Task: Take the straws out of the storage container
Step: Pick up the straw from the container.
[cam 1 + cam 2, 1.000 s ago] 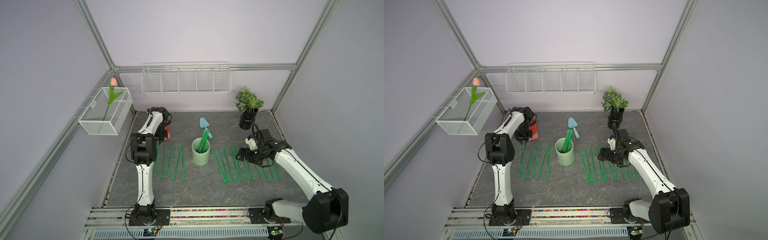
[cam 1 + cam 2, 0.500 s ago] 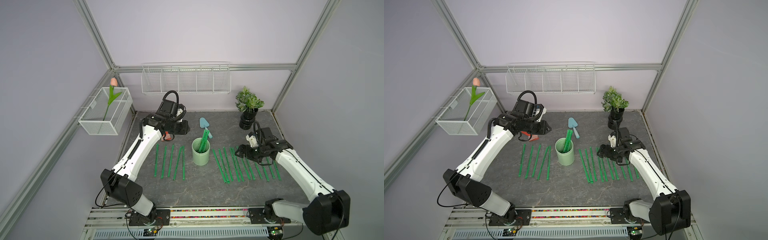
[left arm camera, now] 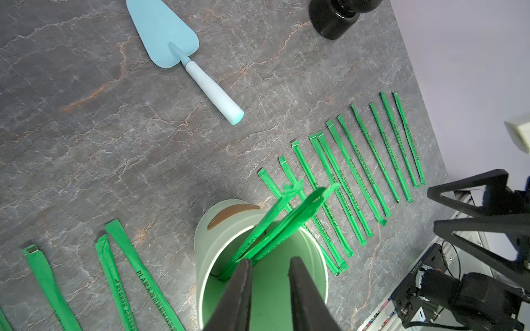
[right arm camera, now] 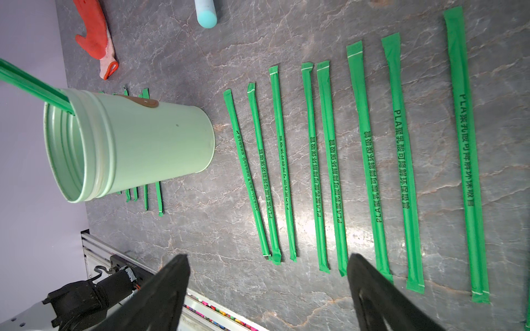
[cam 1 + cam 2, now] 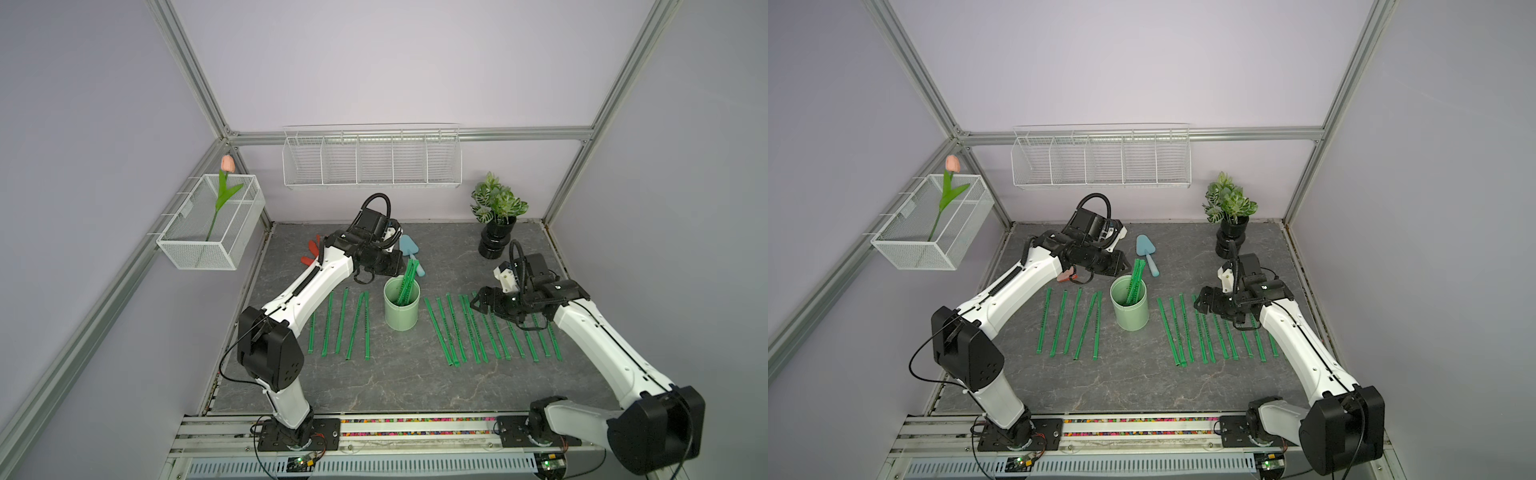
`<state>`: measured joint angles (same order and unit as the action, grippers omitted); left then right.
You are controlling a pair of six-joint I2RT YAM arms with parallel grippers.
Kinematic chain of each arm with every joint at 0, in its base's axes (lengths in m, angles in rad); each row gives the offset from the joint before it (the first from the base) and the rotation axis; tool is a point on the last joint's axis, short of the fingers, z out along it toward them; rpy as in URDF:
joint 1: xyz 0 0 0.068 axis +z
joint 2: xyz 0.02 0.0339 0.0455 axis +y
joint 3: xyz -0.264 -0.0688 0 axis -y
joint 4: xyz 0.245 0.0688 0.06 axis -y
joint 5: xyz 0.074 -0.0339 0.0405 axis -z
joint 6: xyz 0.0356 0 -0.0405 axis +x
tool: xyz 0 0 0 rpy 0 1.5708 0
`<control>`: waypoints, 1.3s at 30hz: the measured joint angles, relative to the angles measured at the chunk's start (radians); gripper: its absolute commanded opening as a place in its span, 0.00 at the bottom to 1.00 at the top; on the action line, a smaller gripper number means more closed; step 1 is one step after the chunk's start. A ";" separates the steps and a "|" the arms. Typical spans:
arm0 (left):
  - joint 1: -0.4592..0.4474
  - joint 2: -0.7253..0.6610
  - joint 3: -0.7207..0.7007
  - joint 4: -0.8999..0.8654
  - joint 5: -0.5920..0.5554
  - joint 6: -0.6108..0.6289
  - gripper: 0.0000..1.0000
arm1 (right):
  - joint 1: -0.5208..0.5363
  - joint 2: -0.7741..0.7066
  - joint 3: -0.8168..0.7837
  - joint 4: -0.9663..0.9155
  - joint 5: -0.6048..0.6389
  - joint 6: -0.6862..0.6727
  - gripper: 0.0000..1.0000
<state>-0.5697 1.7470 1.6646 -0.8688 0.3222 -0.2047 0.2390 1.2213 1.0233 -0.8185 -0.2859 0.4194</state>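
Observation:
The storage container is a mint-green cup standing upright mid-table. A few green straws lean out of it toward the back. Several more straws lie flat in a row left of the cup and in a longer row to its right. My left gripper hovers just behind the cup's mouth, slightly open, with nothing between its fingers. My right gripper hangs wide open and empty over the back ends of the right row.
A blue trowel lies behind the cup. A red glove lies at the back left. A potted plant stands at the back right. White wire baskets hang on the back wall and the left wall.
My left arm has swung from the back left corner over to the cup, and its jaws have parted a little. The right arm has barely shifted.

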 measured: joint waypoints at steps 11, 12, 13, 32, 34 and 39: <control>-0.012 0.039 0.031 0.000 -0.003 0.008 0.27 | 0.000 -0.002 -0.002 0.000 0.000 0.000 0.89; -0.013 0.043 0.035 0.000 -0.004 0.008 0.27 | 0.000 -0.002 -0.002 0.000 0.000 0.000 0.89; -0.014 0.047 0.040 -0.001 -0.005 0.009 0.27 | 0.000 -0.002 -0.002 0.000 0.000 0.000 0.89; -0.027 0.135 0.126 -0.052 -0.031 0.034 0.26 | -0.001 -0.019 -0.018 -0.006 0.000 0.000 0.89; -0.027 0.145 0.140 -0.060 -0.031 0.037 0.25 | -0.001 -0.019 -0.018 -0.006 0.000 0.000 0.89; -0.029 0.151 0.140 -0.077 -0.038 0.042 0.20 | -0.001 -0.019 -0.019 -0.006 0.000 0.000 0.89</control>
<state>-0.5987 1.8980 1.8046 -0.9459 0.2840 -0.1631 0.2382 1.2022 1.0039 -0.8249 -0.2863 0.4194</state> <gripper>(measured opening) 0.225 0.891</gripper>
